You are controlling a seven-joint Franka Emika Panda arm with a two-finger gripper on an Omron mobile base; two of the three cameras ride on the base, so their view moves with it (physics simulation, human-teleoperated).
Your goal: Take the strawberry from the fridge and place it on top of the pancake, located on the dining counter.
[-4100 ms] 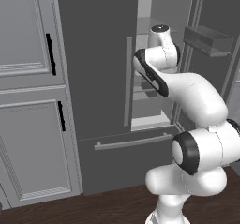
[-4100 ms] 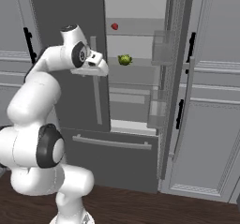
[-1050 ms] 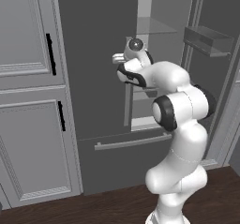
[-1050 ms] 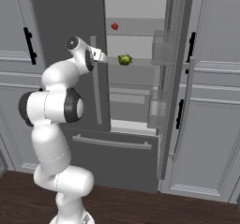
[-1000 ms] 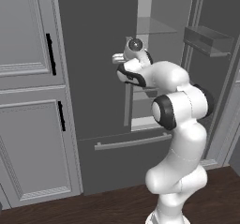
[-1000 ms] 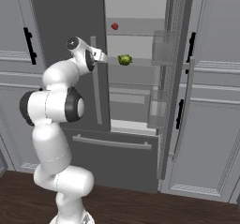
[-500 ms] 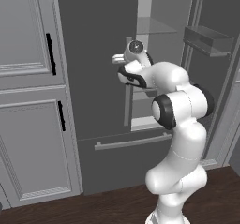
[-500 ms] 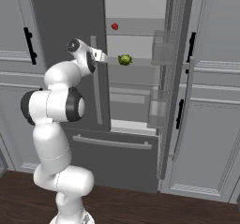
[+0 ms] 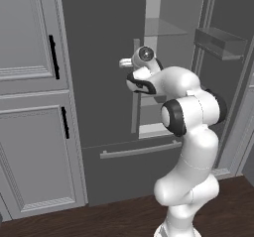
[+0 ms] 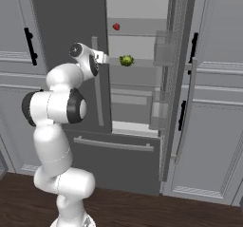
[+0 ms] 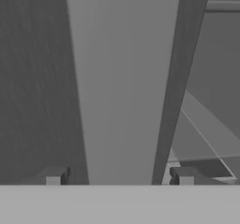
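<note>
The fridge (image 10: 66, 26) has its left door closed and its right door (image 10: 182, 55) swung open. On an upper shelf inside lies the tiny red strawberry (image 10: 116, 26). My gripper (image 10: 102, 57) is at the top of the left door's long silver handle (image 10: 98, 93), also seen as gripper (image 9: 125, 62) at the handle (image 9: 134, 112). In the hand view the gripper (image 11: 119, 178) straddles the handle (image 11: 124, 87), with a fingertip (image 11: 54, 176) on either side and small gaps left. It is open. The pancake and the dining counter are out of view.
A green round fruit (image 10: 126, 60) sits on the shelf below the strawberry, just right of my hand. Door bins (image 10: 161, 55) hang on the open door. Light grey cabinets (image 9: 30, 107) with black handles flank the fridge. The bottom drawer (image 10: 114, 145) is closed.
Since the earliest frames the hand has swung left from the open compartment to the left door's handle. Over the last second the wrist has tilted and sunk slightly.
</note>
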